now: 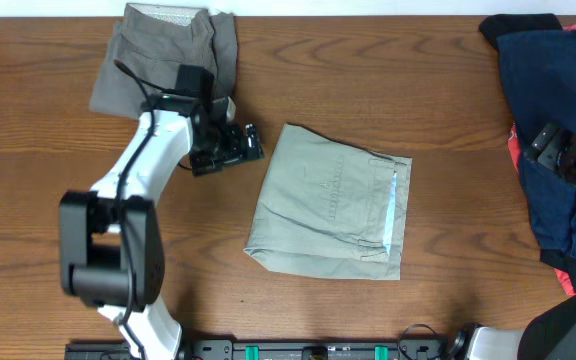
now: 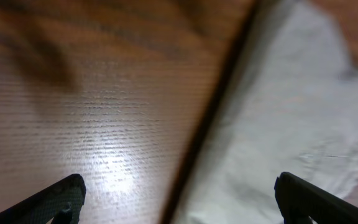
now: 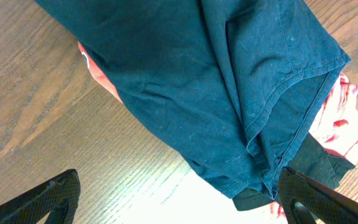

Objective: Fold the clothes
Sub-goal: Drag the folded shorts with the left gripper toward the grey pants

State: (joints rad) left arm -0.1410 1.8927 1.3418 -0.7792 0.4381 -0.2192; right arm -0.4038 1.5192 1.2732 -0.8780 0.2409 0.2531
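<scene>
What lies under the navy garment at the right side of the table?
A red piece shows past its edges, and a black piece sticks out at its hem. The navy garment covers the rest, so their shape cannot be seen.

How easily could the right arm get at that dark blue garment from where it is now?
Probably yes, easily. The right gripper hangs open directly over the dark blue garment, nothing between them, and that garment lies on top of the red piece, not under it.
</scene>
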